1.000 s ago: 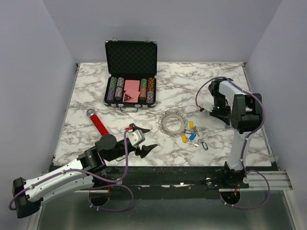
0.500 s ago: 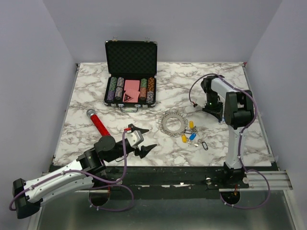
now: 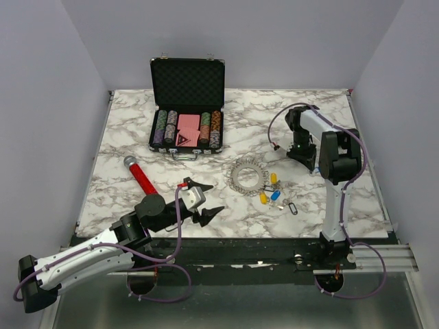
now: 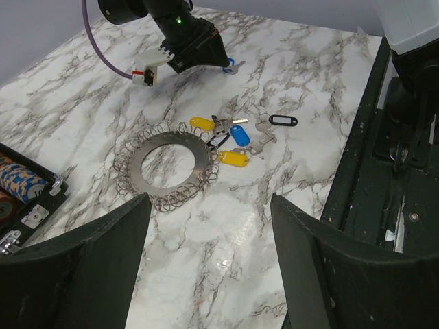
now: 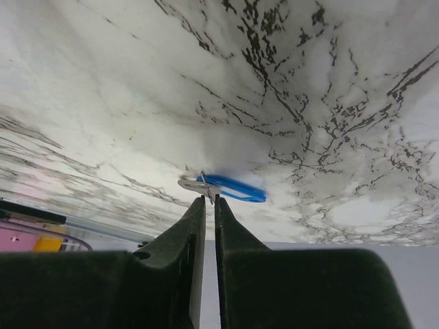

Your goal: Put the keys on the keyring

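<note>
The keyring (image 3: 236,177) lies flat mid-table, a silvery disc (image 4: 140,161) fringed with small wire loops. Right of it sits a cluster of keys (image 3: 273,188): yellow (image 4: 201,123), blue (image 4: 240,134), yellow (image 4: 233,158) and a black tag (image 4: 282,120). A separate blue key (image 5: 233,189) lies on the marble further back (image 4: 231,66). My right gripper (image 5: 208,199) points down at it. Its jaws stand a thin slit apart, with the key's small wire ring at their tips. My left gripper (image 4: 209,199) hovers wide open and empty, near the front edge (image 3: 206,197).
An open black case of poker chips (image 3: 186,103) stands at the back left; its corner (image 4: 27,205) shows in the left wrist view. A red-handled tool (image 3: 140,177) lies at the left. The black frame (image 4: 370,137) runs along the table's front edge.
The right arm's wrist has swung back and to the left, and its jaws have parted from shut to a thin slit. The left arm has not moved.
</note>
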You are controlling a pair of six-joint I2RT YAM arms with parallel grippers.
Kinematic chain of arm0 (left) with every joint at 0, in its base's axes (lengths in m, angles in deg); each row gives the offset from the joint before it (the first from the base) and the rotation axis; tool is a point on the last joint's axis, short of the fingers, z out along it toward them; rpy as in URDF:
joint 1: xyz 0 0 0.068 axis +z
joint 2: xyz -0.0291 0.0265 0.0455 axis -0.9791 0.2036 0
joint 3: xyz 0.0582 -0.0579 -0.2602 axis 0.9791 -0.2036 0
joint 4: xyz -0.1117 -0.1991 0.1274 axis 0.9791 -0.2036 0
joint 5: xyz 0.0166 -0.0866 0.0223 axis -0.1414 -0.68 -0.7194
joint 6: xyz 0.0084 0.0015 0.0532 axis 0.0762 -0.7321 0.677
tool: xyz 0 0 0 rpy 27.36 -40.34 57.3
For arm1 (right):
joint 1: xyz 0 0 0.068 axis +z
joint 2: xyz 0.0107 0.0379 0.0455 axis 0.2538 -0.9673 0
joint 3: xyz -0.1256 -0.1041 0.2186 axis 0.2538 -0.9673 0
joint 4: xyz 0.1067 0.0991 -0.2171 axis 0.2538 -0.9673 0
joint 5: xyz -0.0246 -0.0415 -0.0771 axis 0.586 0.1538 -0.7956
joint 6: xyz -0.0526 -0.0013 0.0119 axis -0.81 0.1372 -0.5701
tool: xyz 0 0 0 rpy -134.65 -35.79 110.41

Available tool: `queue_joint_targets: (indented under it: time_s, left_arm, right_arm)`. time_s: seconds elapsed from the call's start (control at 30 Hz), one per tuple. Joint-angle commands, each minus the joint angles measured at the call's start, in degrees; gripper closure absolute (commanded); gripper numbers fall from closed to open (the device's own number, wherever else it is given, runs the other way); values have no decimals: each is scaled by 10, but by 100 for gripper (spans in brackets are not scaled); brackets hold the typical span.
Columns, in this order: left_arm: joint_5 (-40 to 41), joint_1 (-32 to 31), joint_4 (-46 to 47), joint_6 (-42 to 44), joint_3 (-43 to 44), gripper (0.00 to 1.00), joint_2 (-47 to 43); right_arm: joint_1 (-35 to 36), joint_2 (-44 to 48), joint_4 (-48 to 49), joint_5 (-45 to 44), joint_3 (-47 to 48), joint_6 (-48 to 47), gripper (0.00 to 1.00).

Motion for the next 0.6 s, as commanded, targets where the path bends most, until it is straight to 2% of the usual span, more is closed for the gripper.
queue_joint_targets:
  time_s: [0.0, 0.3, 0.5, 0.57]
  left_arm:
    - [0, 2, 13, -18, -5, 21, -1]
    - [0, 2, 9, -18, -4, 21, -8]
    - [3, 1, 11, -18, -8, 21, -18]
    - [6, 1, 12, -21, -9, 21, -21]
  right_arm:
    - [4, -10, -49, 24, 17, 1, 80]
    - [5, 2, -50, 50, 59, 4, 70]
    - [4, 23, -51, 103, 84, 6, 68]
    - [4, 33, -49, 150, 84, 7, 68]
